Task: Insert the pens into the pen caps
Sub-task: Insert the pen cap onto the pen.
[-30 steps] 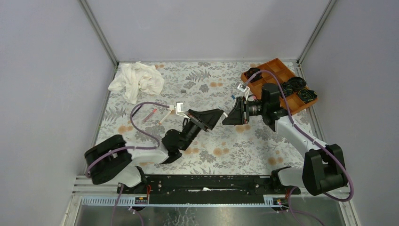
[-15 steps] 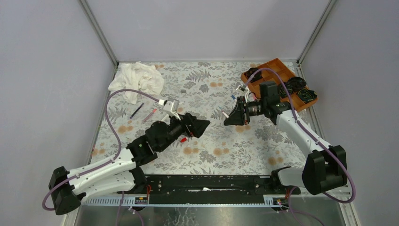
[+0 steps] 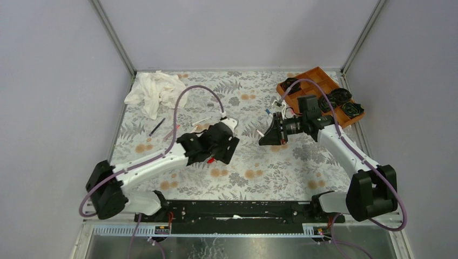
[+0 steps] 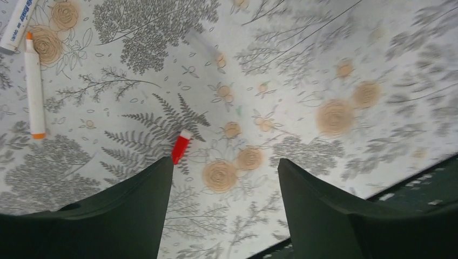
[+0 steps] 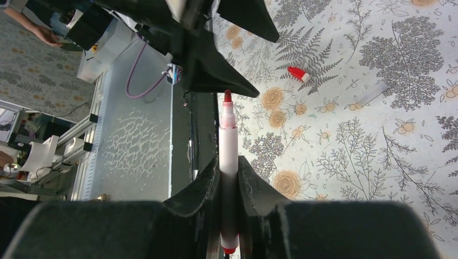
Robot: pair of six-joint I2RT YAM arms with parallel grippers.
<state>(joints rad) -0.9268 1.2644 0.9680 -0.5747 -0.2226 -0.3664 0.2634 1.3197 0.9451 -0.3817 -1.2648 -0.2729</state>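
My left gripper (image 4: pixel 226 162) hangs released, with one red cap (image 4: pixel 181 147) lying just beside it at ten o'clock. One orange-tipped pen (image 4: pixel 34 86) lies well apart that same way. My right gripper (image 5: pixel 229 162) is clenched on one red-tipped pen (image 5: pixel 228 129).

You have a pen cap (image 4: pixel 181 146) on the table (image 3: pixel 302 167) just beside the left gripper (image 4: pixel 225 163). Two pens (image 3: pixel 157 127) lie further left, the rag (image 3: pixel 156 91) behind them, the tray (image 3: pixel 317 76) at far right.
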